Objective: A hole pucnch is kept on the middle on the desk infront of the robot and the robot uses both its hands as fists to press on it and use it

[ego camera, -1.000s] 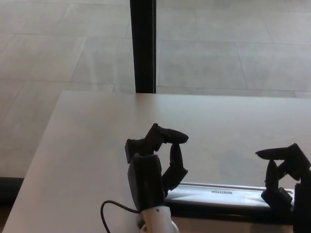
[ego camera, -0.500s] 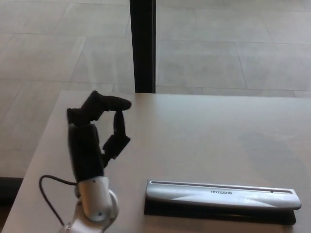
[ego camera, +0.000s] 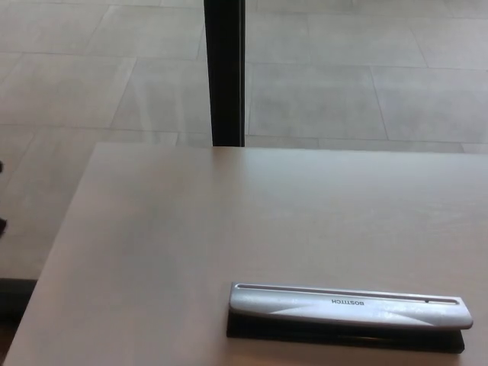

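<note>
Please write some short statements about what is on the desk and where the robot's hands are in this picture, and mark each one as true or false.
1. A long silver hole punch with a black base lies on the pale desk. True.
2. Both robot hands press on the hole punch. False: no robot hand shows in the head view, and nothing touches the punch.
3. The hole punch lies near the front edge of the desk, to the right of its middle. True.
4. A sheet of paper is loaded in the hole punch. False: no paper is visible in it.
5. A dark vertical post stands beyond the far edge of the desk. True.
</note>
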You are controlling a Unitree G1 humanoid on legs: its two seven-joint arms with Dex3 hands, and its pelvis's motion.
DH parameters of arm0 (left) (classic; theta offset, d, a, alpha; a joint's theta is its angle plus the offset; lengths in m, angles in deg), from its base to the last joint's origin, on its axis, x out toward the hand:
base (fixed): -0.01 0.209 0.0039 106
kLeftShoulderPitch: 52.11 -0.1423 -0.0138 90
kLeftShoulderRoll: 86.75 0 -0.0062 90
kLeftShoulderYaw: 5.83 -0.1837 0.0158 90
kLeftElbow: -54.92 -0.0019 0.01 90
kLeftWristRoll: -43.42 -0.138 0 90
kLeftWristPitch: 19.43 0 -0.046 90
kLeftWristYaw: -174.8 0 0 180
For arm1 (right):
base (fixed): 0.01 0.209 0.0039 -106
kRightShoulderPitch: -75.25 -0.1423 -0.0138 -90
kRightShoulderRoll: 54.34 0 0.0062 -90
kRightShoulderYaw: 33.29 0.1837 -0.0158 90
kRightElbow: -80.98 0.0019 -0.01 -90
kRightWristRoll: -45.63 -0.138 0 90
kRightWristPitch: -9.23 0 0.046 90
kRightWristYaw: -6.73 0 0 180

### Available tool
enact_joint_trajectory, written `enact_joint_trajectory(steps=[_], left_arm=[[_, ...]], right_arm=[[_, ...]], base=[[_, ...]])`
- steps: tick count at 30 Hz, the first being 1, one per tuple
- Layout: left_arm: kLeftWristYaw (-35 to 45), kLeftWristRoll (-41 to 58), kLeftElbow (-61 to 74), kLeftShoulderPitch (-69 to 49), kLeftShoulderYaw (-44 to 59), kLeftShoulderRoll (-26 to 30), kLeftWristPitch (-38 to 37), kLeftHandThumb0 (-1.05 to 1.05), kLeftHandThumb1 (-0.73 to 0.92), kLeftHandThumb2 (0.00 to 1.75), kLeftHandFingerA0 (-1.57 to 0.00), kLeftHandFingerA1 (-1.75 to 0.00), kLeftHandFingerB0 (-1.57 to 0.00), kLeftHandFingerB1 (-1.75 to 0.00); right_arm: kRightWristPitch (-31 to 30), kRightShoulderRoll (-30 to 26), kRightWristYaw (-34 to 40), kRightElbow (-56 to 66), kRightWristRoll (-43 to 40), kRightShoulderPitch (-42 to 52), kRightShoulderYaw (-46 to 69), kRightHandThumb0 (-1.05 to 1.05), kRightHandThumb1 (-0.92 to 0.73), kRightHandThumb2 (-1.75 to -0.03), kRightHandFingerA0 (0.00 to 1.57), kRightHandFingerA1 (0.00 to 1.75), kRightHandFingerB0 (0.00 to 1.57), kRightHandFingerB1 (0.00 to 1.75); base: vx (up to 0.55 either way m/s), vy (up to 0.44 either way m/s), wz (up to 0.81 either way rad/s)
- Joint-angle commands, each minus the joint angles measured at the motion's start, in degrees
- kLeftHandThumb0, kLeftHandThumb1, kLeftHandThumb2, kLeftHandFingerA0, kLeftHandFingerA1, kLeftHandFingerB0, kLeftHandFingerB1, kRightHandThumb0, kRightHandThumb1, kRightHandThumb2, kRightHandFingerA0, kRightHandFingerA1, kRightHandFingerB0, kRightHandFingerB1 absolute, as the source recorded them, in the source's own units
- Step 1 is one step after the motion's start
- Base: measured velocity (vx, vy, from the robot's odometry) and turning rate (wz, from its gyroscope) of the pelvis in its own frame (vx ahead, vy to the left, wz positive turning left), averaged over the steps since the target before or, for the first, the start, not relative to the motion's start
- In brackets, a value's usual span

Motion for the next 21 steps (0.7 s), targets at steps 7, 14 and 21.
enact_joint_trajectory(steps=[7,14,21], left_arm=[[9.8,28.8,-10.9,-17.1,32.3,-1.1,20.1,-0.30,0.63,0.59,-0.90,-1.41,-0.87,-0.78],[14.0,23.5,-15.0,-22.6,23.9,-9.5,22.5,-0.30,0.70,0.62,-0.87,-0.79,-0.69,-0.58],[17.9,24.6,-19.7,-22.6,23.8,-11.5,24.4,-0.33,0.67,0.61,-0.89,-0.76,-0.64,-0.54]], right_arm=[[-27.1,2.0,-19.7,-26.5,-39.5,-0.1,35.5,-0.48,-0.65,-0.77,0.81,1.00,0.52,0.73],[-29.0,11.5,-16.9,-27.9,-38.7,-2.3,34.1,-0.48,-0.73,-0.67,0.66,1.51,0.59,1.40],[-30.4,14.9,-18.1,-29.1,-36.5,-2.4,33.2,-0.53,-0.77,-0.62,0.40,0.90,0.09,0.44]], base=[[0.00,0.000,0.00],[0.00,0.000,0.00],[0.00,0.000,0.00]])
